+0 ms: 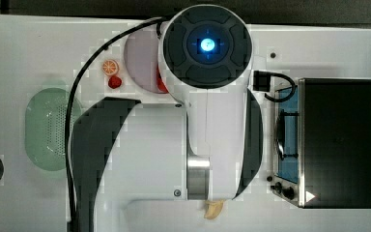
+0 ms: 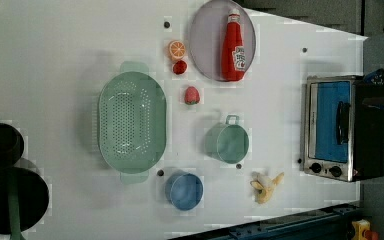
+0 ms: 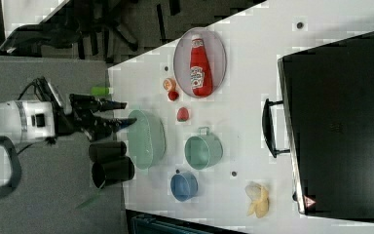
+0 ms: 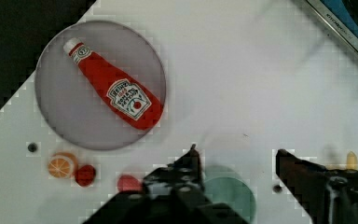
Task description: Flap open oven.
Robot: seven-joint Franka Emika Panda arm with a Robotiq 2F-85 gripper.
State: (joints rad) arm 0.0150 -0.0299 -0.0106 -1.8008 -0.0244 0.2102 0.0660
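A robot lab's mock kitchen bench: a white table (image 2: 55, 60) with bolt holes; toy foods and a ketchup bottle (image 2: 233, 47) below the gripper (image 4: 235, 158); office chairs beyond.

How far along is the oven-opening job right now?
Nothing looks done yet: the boxy toaster oven has its blue-tinted door shut, with the dark bar handle standing out from it. In hand: the pincer is open and empty, hanging high over the white table near the red ketchup bottle. Left to do: reach the handle, grip it, and pull the door down.
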